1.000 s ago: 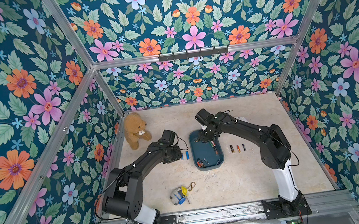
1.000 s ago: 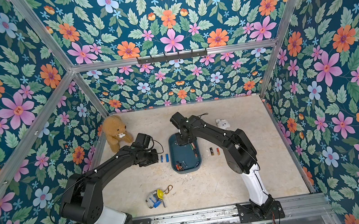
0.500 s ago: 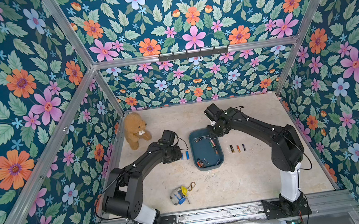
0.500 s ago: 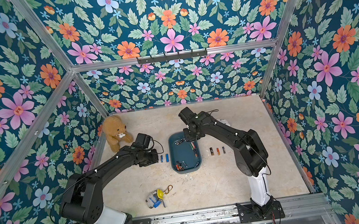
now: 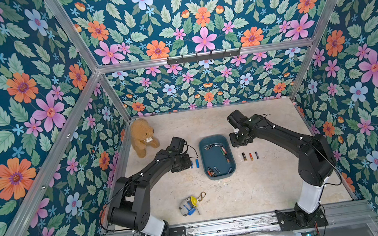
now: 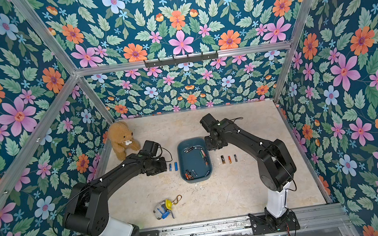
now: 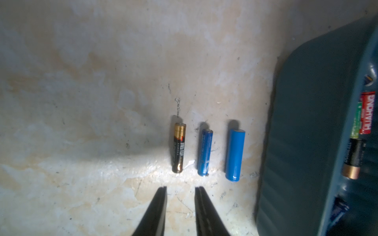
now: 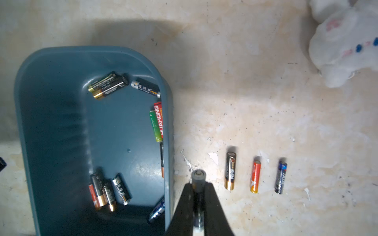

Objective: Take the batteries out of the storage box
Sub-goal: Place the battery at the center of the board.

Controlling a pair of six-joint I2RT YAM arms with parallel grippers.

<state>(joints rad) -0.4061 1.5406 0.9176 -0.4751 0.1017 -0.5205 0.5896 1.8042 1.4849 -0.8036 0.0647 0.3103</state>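
Just off the right side of the storage box (image 5: pixel 212 155), toward its far end, the right gripper (image 8: pixel 198 185) is clamped on one grey-capped battery (image 8: pixel 198 177) over bare table. A second ago it hung over the box's far end, and half a second ago it was crossing the right wall. So this battery looks freshly lifted out, and I judge it bound for the row on that side. The left gripper (image 7: pixel 180 188) has not moved. It sits left of the box, fingers slightly apart and holding nothing, with its tips just short of a black and gold battery (image 7: pixel 178 150).

Counts, nearest first:

- **In front of the box, well apart:** one key-ring toy (image 5: pixel 189 205).
- **Left of the box:** three batteries in a row, namely that black and gold one, a thin blue battery (image 7: pixel 205 152) and a thicker blue battery (image 7: pixel 235 154).
- **Right of the box:** three more, a black and copper battery (image 8: pixel 230 170), an orange battery (image 8: pixel 255 176) and a dark blue battery (image 8: pixel 280 177).
- **Inside the box:** about eleven left — five at the near end, three along the right wall, including a red one (image 8: pixel 160 120), and three at the far end. Some overlap, so the count is rough.
- **Beyond the box:** one teddy bear (image 5: pixel 142 137) to the far left. One white plush toy (image 8: pixel 343 45) lies well apart from the right-hand row, hidden in both top views.

That makes seven out, counting the one in the grip.
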